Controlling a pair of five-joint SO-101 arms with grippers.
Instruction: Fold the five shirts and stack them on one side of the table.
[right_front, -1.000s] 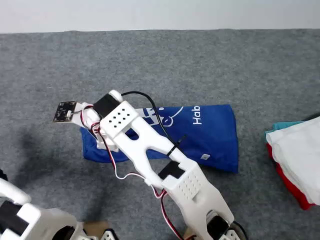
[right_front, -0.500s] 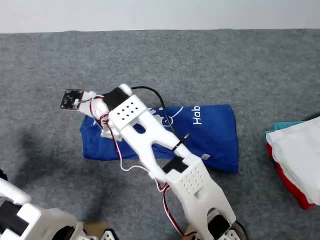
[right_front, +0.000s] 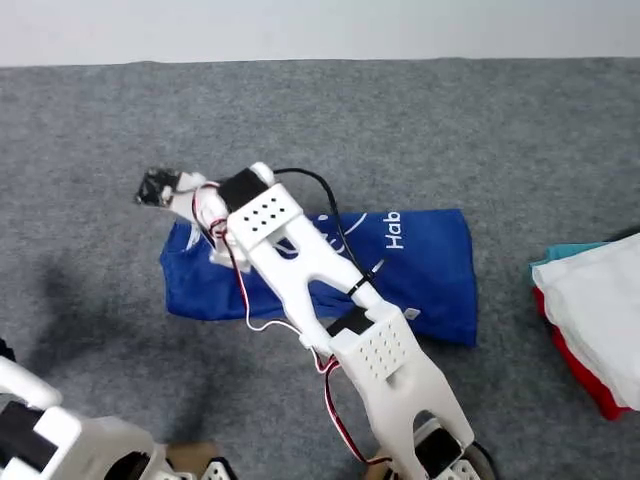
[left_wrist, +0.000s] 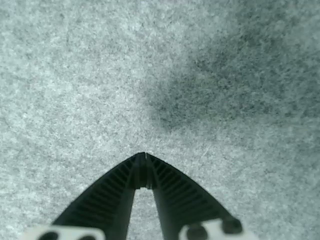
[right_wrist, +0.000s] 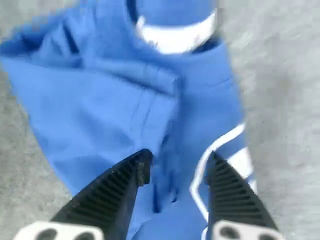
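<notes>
A blue shirt (right_front: 410, 265) with white print lies folded flat in the middle of the grey table. My right arm stretches from the near edge across the shirt's left end. Its gripper (right_wrist: 177, 162) hangs open just above the blue cloth (right_wrist: 100, 110), with nothing between the fingers. In the high view this gripper (right_front: 207, 228) sits at the shirt's far left corner. My left gripper (left_wrist: 145, 157) is shut and empty, pointing at bare grey felt (left_wrist: 100, 75). A stack of folded shirts (right_front: 598, 300), white on top of red and teal, lies at the table's right edge.
The left arm's white base (right_front: 45, 430) sits at the near left corner. Grey felt (right_front: 420, 130) covers the whole table, with bare room at the far side and between the blue shirt and the stack.
The right arm's wrist has swung toward the far side and slightly right over the shirt's left end. The blue shirt and the stack lie as before.
</notes>
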